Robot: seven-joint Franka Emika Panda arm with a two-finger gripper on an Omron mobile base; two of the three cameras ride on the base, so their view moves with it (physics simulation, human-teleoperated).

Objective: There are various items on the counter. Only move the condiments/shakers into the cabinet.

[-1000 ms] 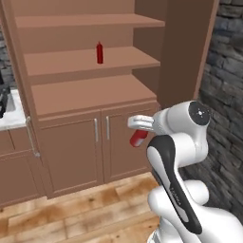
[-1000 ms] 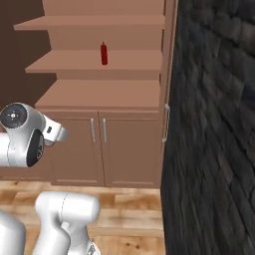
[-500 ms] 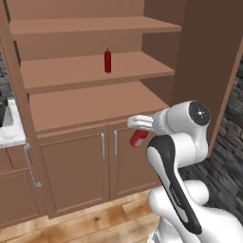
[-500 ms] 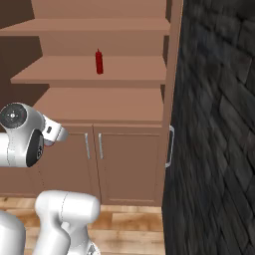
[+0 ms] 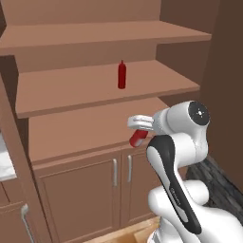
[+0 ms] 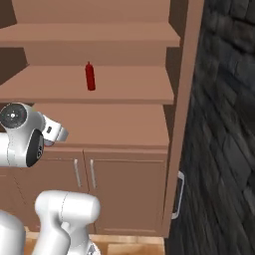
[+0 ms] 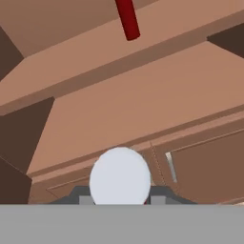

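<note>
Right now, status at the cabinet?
Gripper shut on red bottle, facing cabinet. Squeeze bottle already upright on middle shelf. Lower shelf ahead bare, doors closed.

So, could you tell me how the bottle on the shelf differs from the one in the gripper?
The squeeze bottle stands upright and free on a cabinet shelf; the held bottle hangs tilted in the shut gripper, in front of the cabinet. The squeeze bottle shows whole; the gripper hides part of the held bottle. Both are red.
</note>
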